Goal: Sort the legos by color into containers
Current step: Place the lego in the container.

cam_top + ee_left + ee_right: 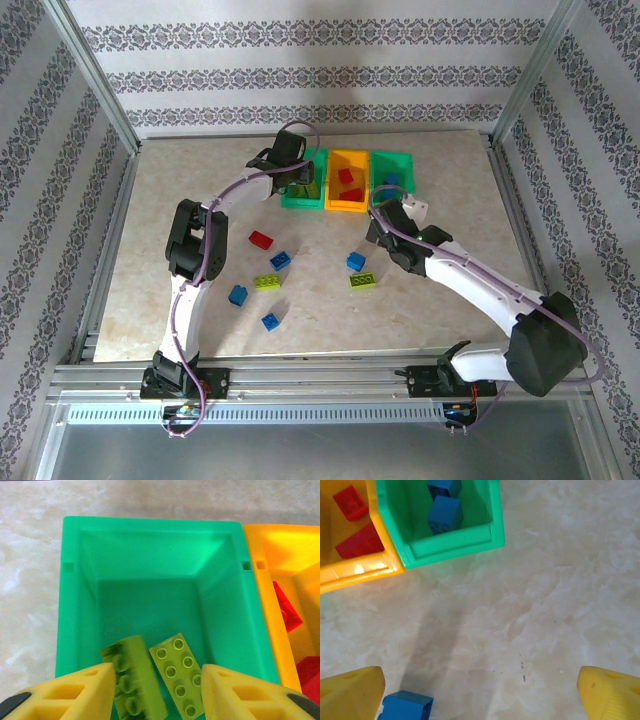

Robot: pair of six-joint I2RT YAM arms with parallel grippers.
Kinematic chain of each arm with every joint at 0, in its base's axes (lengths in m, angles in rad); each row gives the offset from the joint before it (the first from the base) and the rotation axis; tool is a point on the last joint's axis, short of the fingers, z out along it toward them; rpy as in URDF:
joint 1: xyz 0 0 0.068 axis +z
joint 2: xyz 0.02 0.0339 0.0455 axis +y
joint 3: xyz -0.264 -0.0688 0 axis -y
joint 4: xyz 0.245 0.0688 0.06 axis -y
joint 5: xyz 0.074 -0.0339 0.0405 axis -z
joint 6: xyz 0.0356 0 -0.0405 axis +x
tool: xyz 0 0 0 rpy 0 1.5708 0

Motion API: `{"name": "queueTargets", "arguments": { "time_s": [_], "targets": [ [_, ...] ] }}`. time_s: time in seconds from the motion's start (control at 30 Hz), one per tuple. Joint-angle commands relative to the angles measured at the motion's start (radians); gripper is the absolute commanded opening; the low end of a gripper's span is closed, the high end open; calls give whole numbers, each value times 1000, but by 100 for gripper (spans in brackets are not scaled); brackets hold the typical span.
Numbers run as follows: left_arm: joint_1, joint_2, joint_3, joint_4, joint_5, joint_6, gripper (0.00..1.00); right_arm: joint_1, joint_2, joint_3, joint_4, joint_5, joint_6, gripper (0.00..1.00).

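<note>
Spread and empty, the left gripper hangs over the left green bin, which sits against the orange-yellow bin and holds two lime bricks, while the right gripper gapes wide above the table near the right green bin on the orange-yellow bin's other side.

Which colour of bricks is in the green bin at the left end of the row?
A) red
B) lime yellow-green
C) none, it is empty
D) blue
B: the left wrist view looks straight down into the left green bin, and two lime yellow-green bricks are inside it, with no red or blue ones among them.
</note>
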Motion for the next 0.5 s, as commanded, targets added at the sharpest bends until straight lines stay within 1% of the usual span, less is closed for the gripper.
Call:
{"name": "queueTargets", "arguments": {
  "time_s": [0.0,0.13,0.3,0.37,0.47],
  "targets": [
    [-5,-18,0,-6,2,-24,48,19,24,37,-58,-9,14,98],
    [-6,-73,-49,23,23,-43,50,40,31,36,-76,-17,17,98],
    [-10,-183,-158,80,38,-70,57,73,48,33,-91,-60,38,98],
    [-11,-234,-211,105,39,-80,63,87,61,33,-93,-81,48,95],
    [-11,-316,-298,147,34,-95,75,107,93,39,-93,-124,69,88]
  ]
}}
